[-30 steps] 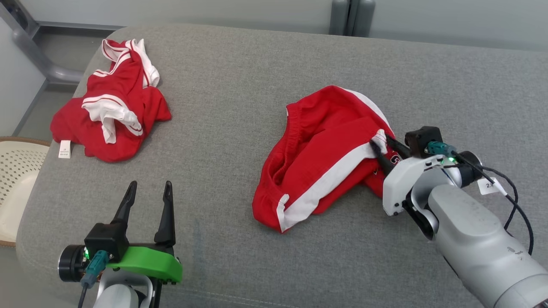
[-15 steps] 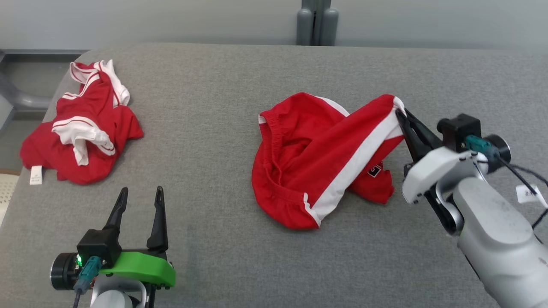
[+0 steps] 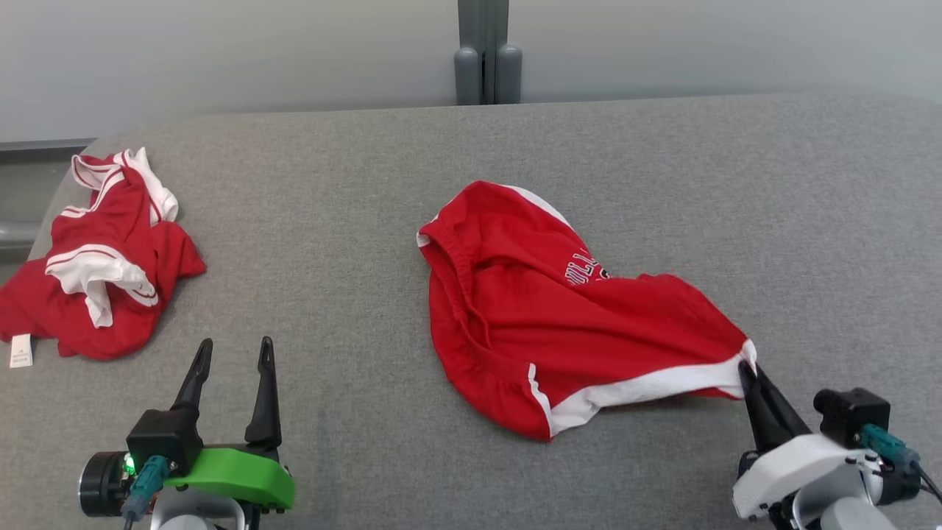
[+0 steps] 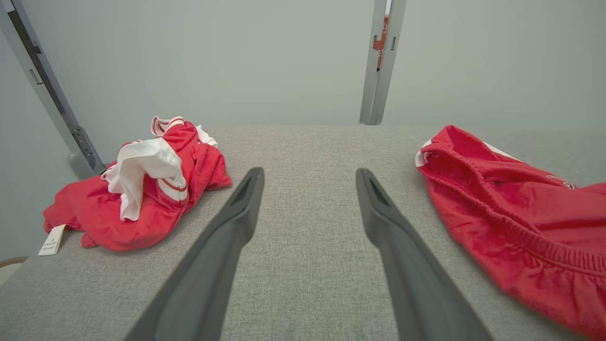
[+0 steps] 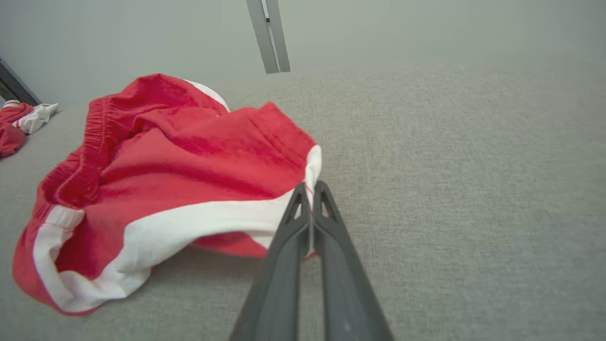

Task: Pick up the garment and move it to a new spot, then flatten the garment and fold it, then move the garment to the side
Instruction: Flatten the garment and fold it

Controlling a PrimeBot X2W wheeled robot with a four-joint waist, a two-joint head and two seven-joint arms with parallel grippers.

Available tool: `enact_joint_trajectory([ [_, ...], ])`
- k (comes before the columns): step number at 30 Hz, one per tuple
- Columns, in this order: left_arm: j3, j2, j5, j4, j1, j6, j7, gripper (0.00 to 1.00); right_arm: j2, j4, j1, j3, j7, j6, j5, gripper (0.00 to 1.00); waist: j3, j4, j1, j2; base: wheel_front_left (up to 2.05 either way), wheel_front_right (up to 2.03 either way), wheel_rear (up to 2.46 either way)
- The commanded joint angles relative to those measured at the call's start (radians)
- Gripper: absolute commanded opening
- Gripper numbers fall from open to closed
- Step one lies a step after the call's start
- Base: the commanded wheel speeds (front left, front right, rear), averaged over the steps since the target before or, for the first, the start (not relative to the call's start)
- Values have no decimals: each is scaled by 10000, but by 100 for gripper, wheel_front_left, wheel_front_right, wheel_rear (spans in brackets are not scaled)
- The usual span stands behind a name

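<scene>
Grey padded bench [image 3: 331, 243], pale wall behind: your right gripper [image 3: 745, 368], fingers pressed together, pinched the white-trimmed hem corner of the red shorts [image 3: 559, 324], whose length ran up-left toward mid-bench. Your left gripper [image 3: 235, 344], spread and empty, sat farther off.

The left hand [image 3: 235, 343] has long dark fingers [image 3: 262, 390], a black block [image 3: 165, 442] and a bright green bracket [image 3: 232, 475] (a green light [image 3: 130, 464] glows by its teal plug [image 3: 147, 475]). The right hand [image 3: 745, 366] has a white shell [image 3: 795, 471].
</scene>
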Motion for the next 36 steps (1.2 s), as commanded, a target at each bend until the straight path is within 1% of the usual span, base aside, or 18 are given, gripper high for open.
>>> enact_joint_trajectory([
  [1,21,60,26,-9,112,-52,-30,100,44,-40,183,-165,31,1,-17,0,-79,-82,-1,-1,0,0,0],
  [2,26,72,23,13,127,-55,-30,100,202,-23,342,-278,54,1,17,0,-111,-115,-1,-1,0,0,0],
  [4,32,91,15,43,167,-74,-30,100,321,64,528,-414,97,1,-135,0,-177,-155,-1,-1,0,0,0],
  [6,38,105,14,66,192,-87,-30,100,391,20,524,-545,52,1,-398,75,-243,-193,-1,-1,0,0,0],
  [7,45,113,15,66,194,-81,-30,100,468,-28,493,-628,30,1,-506,100,-272,-212,-1,-1,0,0,0],
  [14,15,126,62,-50,321,1,-30,100,771,-1006,351,-1213,-91,1,-1280,100,-418,-303,-1,-1,0,0,0],
  [21,-55,170,89,-122,398,20,-30,100,1112,-2224,720,-1293,-92,1,-1763,100,-453,-368,-1,-1,0,0,0],
  [24,-226,221,137,-86,168,-79,-30,100,1232,-2509,782,-1230,-92,1,-1853,100,-398,-443,-1,-1,0,0,0],
  [29,-1117,133,463,31,-516,-329,66,100,1278,-2663,703,-1173,-92,1,-1983,100,-186,-629,-1,-1,0,0,0],
  [36,-3087,-71,655,450,-1837,-560,316,100,1332,-2596,482,-1143,-94,1,-1996,100,177,-1130,-1,-1,0,0,0],
])
